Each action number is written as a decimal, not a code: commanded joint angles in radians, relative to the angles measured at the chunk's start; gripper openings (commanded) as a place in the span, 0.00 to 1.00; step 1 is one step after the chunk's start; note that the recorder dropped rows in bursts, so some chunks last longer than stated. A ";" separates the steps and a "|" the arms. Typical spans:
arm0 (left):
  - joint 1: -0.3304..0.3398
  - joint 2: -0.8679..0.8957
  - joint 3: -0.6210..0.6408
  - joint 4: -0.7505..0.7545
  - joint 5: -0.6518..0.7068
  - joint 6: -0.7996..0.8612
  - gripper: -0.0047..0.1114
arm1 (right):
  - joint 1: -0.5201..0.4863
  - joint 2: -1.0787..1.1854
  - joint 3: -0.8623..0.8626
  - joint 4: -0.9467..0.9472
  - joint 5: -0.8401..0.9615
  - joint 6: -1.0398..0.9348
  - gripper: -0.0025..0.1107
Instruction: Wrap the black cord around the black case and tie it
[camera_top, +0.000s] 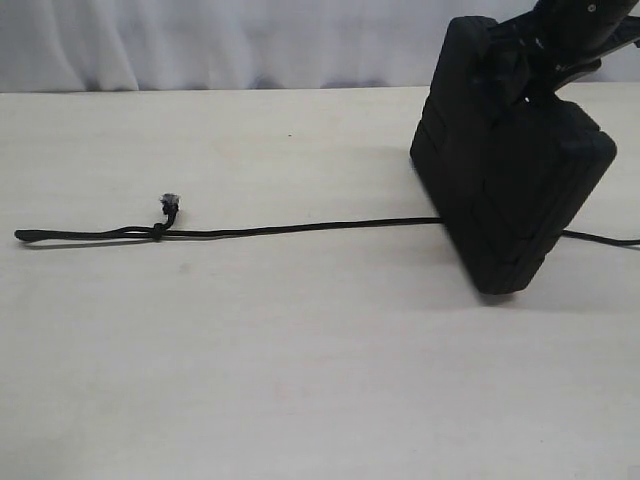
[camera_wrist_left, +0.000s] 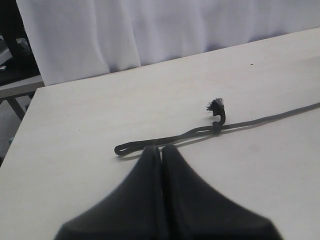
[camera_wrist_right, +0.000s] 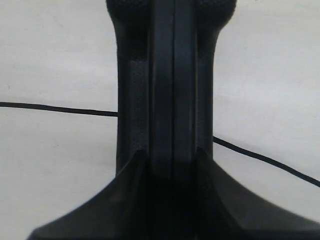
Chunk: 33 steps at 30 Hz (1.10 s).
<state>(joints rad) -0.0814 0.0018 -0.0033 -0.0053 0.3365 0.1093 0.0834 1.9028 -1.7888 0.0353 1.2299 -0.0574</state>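
Note:
The black case (camera_top: 510, 190) stands tilted on one corner at the right of the table, and my right gripper (camera_top: 540, 60) is shut on its upper edge. In the right wrist view the case (camera_wrist_right: 172, 75) fills the space between the fingers of that gripper (camera_wrist_right: 172, 165). The black cord (camera_top: 300, 229) lies straight across the table, passes at the case's base and comes out on its right side. Its frayed knot (camera_top: 168, 203) and looped end (camera_top: 30, 236) are at the left. My left gripper (camera_wrist_left: 161, 150) is shut and empty, hovering just short of the loop (camera_wrist_left: 125, 148); the exterior view does not show it.
The pale table (camera_top: 300, 380) carries nothing else that shows. A white curtain (camera_top: 220, 40) hangs behind its far edge. In the left wrist view the table's side edge (camera_wrist_left: 22, 125) runs close by, with a grey frame (camera_wrist_left: 15, 92) beyond it.

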 joint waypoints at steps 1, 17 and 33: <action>-0.005 -0.002 0.003 -0.005 -0.013 -0.006 0.04 | 0.001 0.003 0.000 -0.014 -0.009 -0.018 0.06; -0.005 -0.002 0.003 -0.005 -0.013 -0.006 0.04 | 0.001 0.003 0.000 -0.014 -0.009 -0.054 0.33; -0.005 -0.002 0.003 -0.005 -0.013 -0.006 0.04 | 0.001 -0.025 -0.002 0.005 -0.052 -0.054 0.32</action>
<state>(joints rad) -0.0814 0.0018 -0.0033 -0.0053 0.3365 0.1093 0.0834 1.8940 -1.7888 0.0352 1.2010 -0.0982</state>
